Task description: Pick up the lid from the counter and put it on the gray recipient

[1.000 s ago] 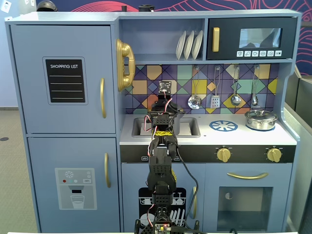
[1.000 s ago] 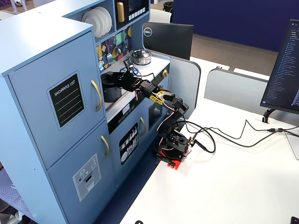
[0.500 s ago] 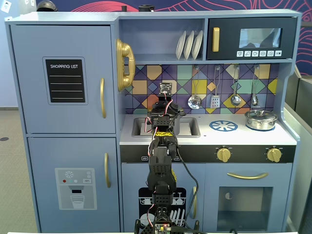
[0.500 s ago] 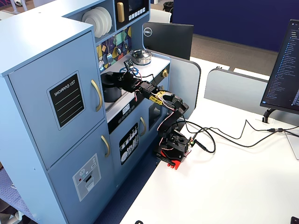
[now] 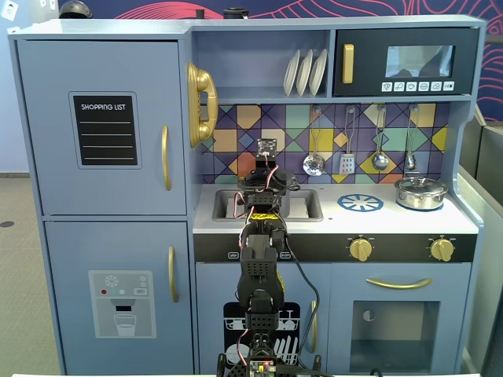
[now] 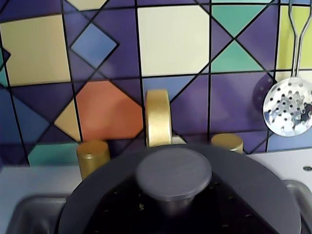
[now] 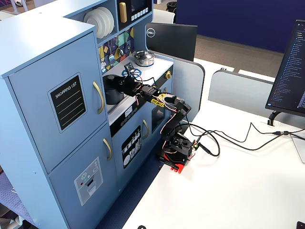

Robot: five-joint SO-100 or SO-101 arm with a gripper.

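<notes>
Lid (image 6: 195,190): dark-gray disc with knob, filling the wrist view's bottom, over the sink at the surface's (image 5: 464,224) back-left.
Gray recipient (image 7: 113,89): in the sink.
Gripper (image 5: 265,182): opening and hold unclear.
Progress: lid seemingly on or just above the pot; release left.

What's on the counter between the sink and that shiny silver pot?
Only the printed blue burner ring, flat on the counter, lies between the sink and the silver pot; this shows in a fixed view.
</notes>
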